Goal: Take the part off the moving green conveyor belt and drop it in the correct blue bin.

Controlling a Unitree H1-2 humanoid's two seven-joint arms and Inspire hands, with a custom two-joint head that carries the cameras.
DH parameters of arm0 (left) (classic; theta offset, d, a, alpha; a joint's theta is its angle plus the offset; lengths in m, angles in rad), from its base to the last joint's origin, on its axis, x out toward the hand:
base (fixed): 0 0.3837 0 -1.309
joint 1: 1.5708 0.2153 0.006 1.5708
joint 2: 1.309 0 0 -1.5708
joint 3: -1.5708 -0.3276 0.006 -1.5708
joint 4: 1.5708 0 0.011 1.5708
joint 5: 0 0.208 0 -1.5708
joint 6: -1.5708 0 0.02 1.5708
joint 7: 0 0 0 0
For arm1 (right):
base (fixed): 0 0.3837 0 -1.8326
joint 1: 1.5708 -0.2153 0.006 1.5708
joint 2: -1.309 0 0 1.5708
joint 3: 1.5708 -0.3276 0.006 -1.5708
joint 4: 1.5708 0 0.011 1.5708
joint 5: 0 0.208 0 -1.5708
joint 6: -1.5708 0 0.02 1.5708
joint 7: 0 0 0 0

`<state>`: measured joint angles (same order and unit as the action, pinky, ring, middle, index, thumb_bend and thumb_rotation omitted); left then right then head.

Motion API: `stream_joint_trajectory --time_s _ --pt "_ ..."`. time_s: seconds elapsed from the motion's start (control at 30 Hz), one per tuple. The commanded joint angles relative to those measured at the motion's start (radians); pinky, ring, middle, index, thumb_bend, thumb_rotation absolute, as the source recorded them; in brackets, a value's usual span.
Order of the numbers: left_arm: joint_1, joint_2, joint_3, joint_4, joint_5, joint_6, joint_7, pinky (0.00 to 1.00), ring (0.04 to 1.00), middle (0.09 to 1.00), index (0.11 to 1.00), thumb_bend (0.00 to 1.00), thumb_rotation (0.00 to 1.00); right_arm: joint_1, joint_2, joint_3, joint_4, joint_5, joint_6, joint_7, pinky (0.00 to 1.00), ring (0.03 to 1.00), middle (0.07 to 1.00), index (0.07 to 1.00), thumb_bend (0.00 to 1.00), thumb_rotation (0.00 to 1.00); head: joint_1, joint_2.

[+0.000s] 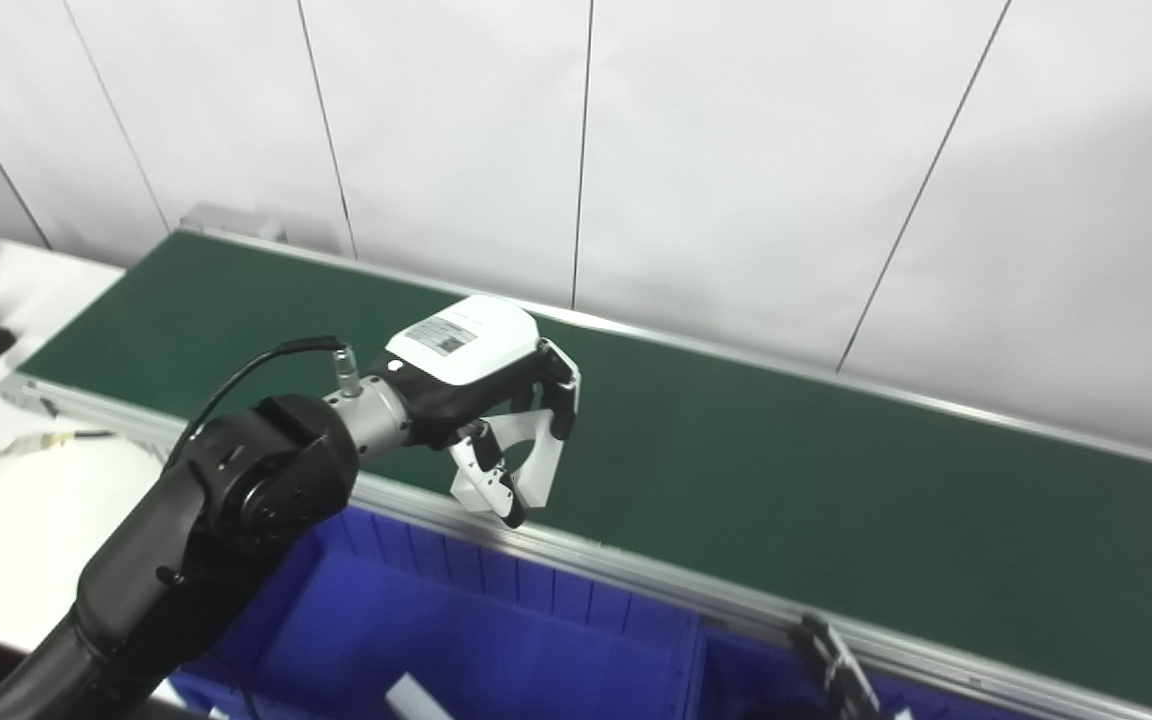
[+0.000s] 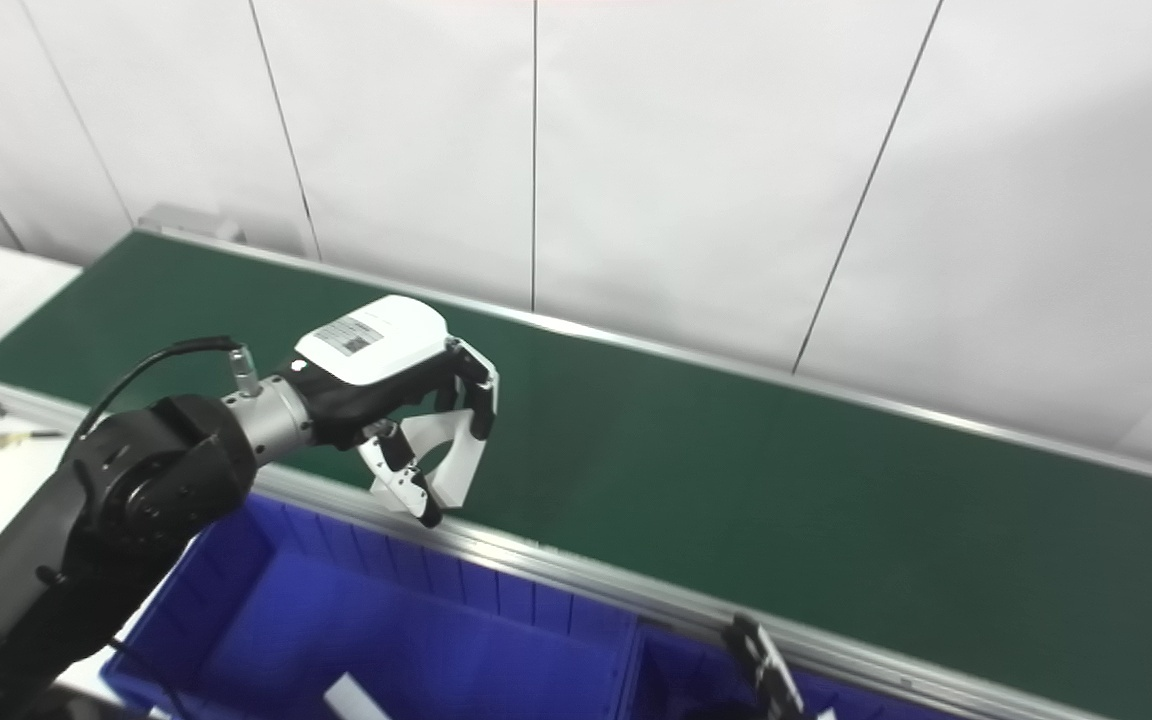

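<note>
- White wall panels back the green conveyor belt (image 1: 736,470), which carries no part that I can see.
- Left hand (image 1: 496,400) hovers at its near rail, fingers (image 1: 536,470) curled around a white piece.
- Right hand (image 1: 836,670) barely shows; can't tell its fingers.
- Another white piece (image 1: 416,698) lies in the blue bin (image 1: 496,640); one is already picked.

The left hand (image 2: 401,405) is hanging over the near edge of the green conveyor belt (image 2: 736,470), its fingers (image 2: 461,455) curling downward with a white piece held between them. Its fingertips are sitting just above the belt's silver rail (image 2: 576,580). Below the rail, a blue bin (image 2: 456,640) is showing a small white piece (image 2: 354,700) at its bottom. Only the dark fingertips of the right hand (image 2: 764,672) are poking up at the lower edge, near the rail.
</note>
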<state>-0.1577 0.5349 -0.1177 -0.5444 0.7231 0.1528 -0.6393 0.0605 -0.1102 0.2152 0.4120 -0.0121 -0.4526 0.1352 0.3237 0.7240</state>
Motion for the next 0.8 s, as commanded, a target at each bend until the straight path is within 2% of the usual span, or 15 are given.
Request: stream_joint_trajectory --time_s 0.0,0.07,0.2,0.37,0.43,0.53,0.77 --pt "0.011 0.002 0.025 -0.028 -0.01 -0.012 0.048 0.33 0.388 0.496 0.475 0.52 0.0 -0.016 0.01 -0.011 -0.049 0.018 -0.017 0.016 0.97 0.931 0.942 0.937 0.9 1.0 0.004 0.009" --pt "0.032 -0.003 0.026 -0.033 0.0 -0.006 0.052 0.35 0.408 0.511 0.47 0.52 0.0 -0.013 0.01 -0.017 -0.058 0.017 -0.017 0.022 0.96 0.929 0.939 0.937 0.9 1.0 0.008 0.017" --pt "0.068 -0.009 0.02 -0.04 0.025 -0.012 0.067 0.26 0.321 0.441 0.477 0.53 0.0 -0.007 0.01 -0.029 -0.073 0.019 -0.017 0.035 0.97 0.932 0.942 0.941 0.91 1.0 0.024 0.032" --pt "0.106 -0.024 0.02 -0.05 0.042 0.012 0.053 0.31 0.373 0.475 0.479 0.53 0.0 -0.005 0.009 -0.038 -0.082 0.019 -0.017 0.044 0.96 0.936 0.943 0.945 0.91 1.0 0.032 0.034" --pt "0.147 -0.038 0.024 -0.045 0.057 0.011 0.073 0.34 0.402 0.501 0.471 0.52 0.0 -0.004 0.01 -0.044 -0.086 0.026 -0.017 0.054 0.95 0.935 0.941 0.944 0.9 1.0 0.037 0.033" --pt "0.197 -0.059 0.032 -0.031 0.088 0.002 0.121 0.36 0.424 0.52 0.466 0.52 0.0 -0.003 0.009 -0.049 -0.088 0.03 -0.017 0.064 0.96 0.939 0.942 0.946 0.9 1.0 0.04 0.032" --pt "0.328 -0.157 0.066 0.063 0.118 -0.054 0.354 0.39 0.464 0.527 0.463 0.52 0.0 -0.002 0.007 -0.052 -0.088 0.021 -0.017 0.065 0.95 0.94 0.943 0.949 0.89 1.0 0.047 0.029"
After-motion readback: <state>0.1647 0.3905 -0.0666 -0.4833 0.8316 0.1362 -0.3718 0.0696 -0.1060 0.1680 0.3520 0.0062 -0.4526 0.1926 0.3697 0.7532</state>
